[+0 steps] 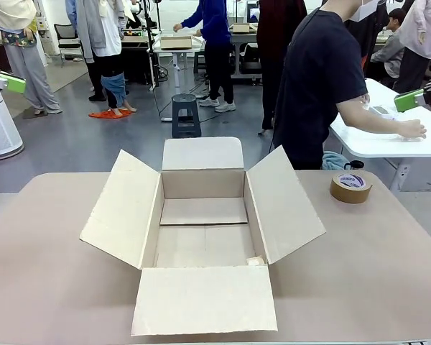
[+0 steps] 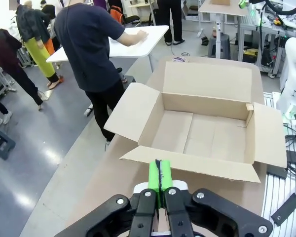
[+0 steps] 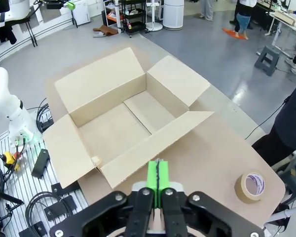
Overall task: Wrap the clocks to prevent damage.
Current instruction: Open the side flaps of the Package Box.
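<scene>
Left claw (image 2: 161,167) and right claw (image 3: 158,170) hang above the tabletop (image 1: 43,273), green pads pressed together, while an open cardboard box (image 1: 201,230) sits centrally, with a tape roll (image 1: 350,187) at its far right.

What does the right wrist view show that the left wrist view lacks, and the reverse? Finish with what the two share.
Right wrist view: the right gripper, shut on nothing, and the tape roll seen plainly, lying flat near the table's corner. Left wrist view: the left gripper, also shut on nothing, and the person's hand pressed on a white side table. Shared: the open cardboard box, flaps spread, standing on the tan table.
</scene>
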`<state>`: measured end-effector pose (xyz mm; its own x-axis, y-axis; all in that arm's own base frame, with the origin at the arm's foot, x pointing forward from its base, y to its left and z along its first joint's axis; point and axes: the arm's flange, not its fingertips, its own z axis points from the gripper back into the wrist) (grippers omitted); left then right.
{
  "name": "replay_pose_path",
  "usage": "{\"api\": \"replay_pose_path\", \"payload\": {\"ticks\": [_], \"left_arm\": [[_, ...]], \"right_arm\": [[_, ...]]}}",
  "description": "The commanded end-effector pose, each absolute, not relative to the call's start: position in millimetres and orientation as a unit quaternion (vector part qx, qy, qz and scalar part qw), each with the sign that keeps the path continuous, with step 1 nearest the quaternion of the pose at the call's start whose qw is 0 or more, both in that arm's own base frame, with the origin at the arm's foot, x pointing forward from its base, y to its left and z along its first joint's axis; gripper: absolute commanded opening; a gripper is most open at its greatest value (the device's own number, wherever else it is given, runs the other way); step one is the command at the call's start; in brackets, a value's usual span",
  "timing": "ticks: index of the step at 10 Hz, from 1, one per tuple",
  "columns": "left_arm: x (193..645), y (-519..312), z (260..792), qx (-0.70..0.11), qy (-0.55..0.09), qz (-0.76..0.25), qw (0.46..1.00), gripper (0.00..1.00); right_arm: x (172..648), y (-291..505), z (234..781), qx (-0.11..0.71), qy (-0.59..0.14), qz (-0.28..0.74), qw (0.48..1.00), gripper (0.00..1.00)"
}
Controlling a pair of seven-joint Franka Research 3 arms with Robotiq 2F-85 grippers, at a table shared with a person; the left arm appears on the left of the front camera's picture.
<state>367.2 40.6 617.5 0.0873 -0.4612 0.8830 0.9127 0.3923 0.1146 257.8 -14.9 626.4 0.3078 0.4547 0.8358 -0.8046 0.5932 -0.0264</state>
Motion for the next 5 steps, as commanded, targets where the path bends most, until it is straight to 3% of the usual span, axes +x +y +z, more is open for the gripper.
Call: {"api": "replay_pose_path", "payload": {"ticks": [1,5], "left_arm": [[369.1,46.9,617.2,-0.237,-0.456,-0.511,0.690,0.00],[370.1,58.5,614.2,-0.236,-0.454,-0.511,0.691,0.00]], "right_arm": [[256.5,-14.8,630.3,0.215,-0.423,0.402,0.783,0.00],[255.3,-15.2,630.6,0.217,-0.423,0.401,0.783,0.00]]}}
